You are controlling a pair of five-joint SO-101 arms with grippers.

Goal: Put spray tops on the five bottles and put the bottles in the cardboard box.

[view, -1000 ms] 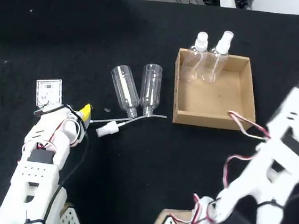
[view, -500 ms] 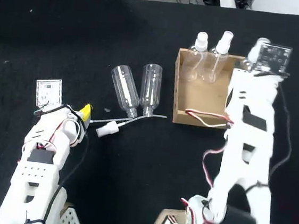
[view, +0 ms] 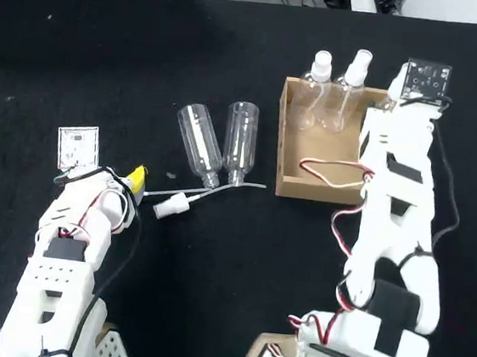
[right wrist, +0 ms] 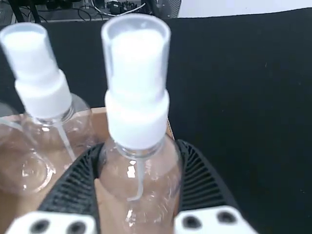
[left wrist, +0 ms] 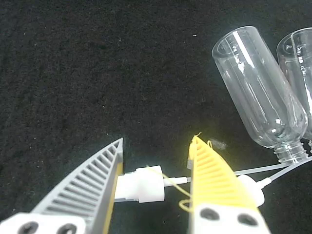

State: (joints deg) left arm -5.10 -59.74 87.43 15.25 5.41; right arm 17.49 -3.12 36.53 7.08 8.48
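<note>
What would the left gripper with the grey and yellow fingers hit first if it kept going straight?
The left gripper would probably meet the white plastic spray top lying between its open fingers, then the black table; depth is unclear.

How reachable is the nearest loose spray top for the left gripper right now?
Likely yes: the left gripper is open and straddles the spray top on the table, with nothing in between.
</note>
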